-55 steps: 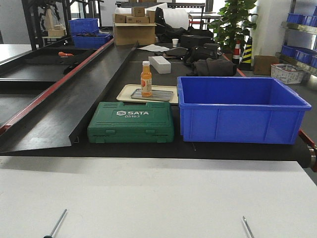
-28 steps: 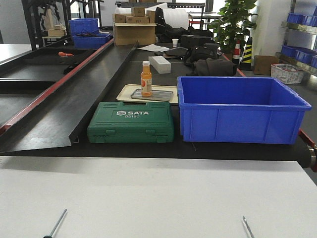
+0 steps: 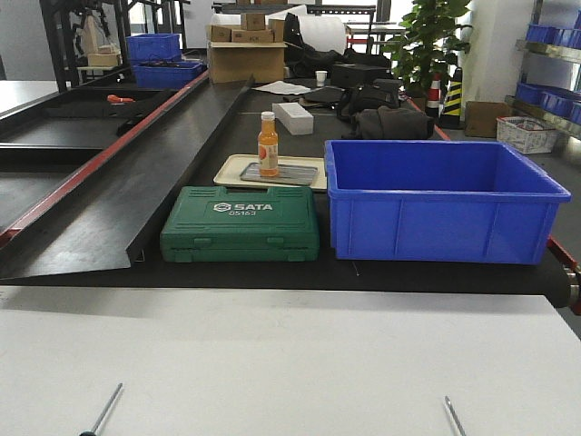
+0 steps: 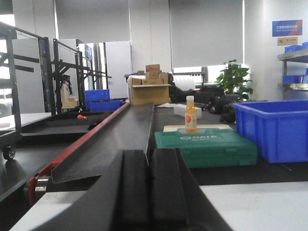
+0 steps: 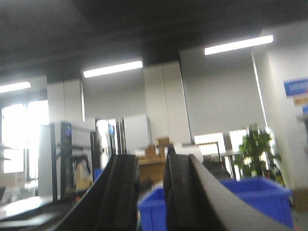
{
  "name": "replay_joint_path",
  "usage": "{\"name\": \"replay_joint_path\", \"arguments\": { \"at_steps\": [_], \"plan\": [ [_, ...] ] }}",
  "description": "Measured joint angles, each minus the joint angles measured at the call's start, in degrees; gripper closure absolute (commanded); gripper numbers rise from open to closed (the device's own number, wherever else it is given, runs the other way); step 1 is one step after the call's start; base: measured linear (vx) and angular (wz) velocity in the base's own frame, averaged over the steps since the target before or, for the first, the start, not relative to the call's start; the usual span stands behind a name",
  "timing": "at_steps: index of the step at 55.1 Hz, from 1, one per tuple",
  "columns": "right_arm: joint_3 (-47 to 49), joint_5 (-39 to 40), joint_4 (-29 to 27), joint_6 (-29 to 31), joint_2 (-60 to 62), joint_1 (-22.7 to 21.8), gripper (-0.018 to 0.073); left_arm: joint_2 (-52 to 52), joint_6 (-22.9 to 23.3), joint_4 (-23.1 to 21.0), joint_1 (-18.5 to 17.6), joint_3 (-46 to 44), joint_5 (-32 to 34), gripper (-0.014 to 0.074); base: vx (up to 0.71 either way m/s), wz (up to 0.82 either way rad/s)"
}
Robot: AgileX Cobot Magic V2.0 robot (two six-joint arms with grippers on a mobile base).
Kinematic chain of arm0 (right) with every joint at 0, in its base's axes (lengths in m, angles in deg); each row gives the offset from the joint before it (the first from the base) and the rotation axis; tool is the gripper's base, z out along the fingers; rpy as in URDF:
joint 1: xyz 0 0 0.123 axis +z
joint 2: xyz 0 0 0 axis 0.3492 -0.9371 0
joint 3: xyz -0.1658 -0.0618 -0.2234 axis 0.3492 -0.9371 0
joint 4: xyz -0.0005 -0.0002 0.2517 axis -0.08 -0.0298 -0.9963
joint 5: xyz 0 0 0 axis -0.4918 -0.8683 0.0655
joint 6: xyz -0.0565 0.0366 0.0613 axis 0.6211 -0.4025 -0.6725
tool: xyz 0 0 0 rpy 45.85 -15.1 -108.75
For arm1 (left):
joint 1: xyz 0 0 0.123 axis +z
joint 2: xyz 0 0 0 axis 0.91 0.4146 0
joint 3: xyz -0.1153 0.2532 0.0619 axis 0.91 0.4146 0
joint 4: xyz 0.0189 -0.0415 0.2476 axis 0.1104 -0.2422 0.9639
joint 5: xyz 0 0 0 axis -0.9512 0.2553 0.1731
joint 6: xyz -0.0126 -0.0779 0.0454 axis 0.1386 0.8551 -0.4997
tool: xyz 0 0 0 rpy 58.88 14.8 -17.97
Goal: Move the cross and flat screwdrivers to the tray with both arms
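The left screwdriver (image 3: 104, 411) at 7 o'clock and right screwdriver (image 3: 454, 416) at 5 lie apart, seemingly one per arm; left gripper (image 4: 150, 153) closed, right gripper (image 5: 151, 158) slightly parted, both empty

Nothing has visibly changed in the front view between the earlier pictures and now. The left-side screwdriver (image 3: 104, 409), on the left pincer's side of the table (image 3: 290, 354), lies at the same spot and slant. So does the right-side screwdriver (image 3: 454, 416), on the right pincer's side. No object behind them has shifted either.

The two wrist views have no earlier pictures to compare with. Whether the left pincer (image 4: 150, 155) or the right pincer (image 5: 151, 159) has moved therefore cannot be told. The right wrist picture is blurred.
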Motion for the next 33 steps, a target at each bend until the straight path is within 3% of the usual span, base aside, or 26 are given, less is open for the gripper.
{"name": "replay_joint_path", "arguments": {
  "at_steps": [5,10,26,33],
  "plan": [
    [0.0,3.9,0.0,0.3,0.0,0.0,0.0316,0.0,0.0,0.0,0.0,-1.9,-0.1,0.0599,0.0,0.0],
    [2.2,0.6,0.0,0.5,0.0,0.0,0.0316,0.0,0.0,0.0,0.0,-4.5,-0.1,0.0597,0.0,0.0],
    [22.9,-28.3,0.2,1.4,-6.1,0.0,0.0316,5.3,0.1,0.0,0.0,-18.2,-2.0,0.0592,0.0,0.0],
    [29.2,-35.1,1.0,2.8,-12.9,0.0,0.0316,12.9,0.1,0.0,0.0,-25.1,-2.6,0.0592,0.0,0.0]
  ]
}}
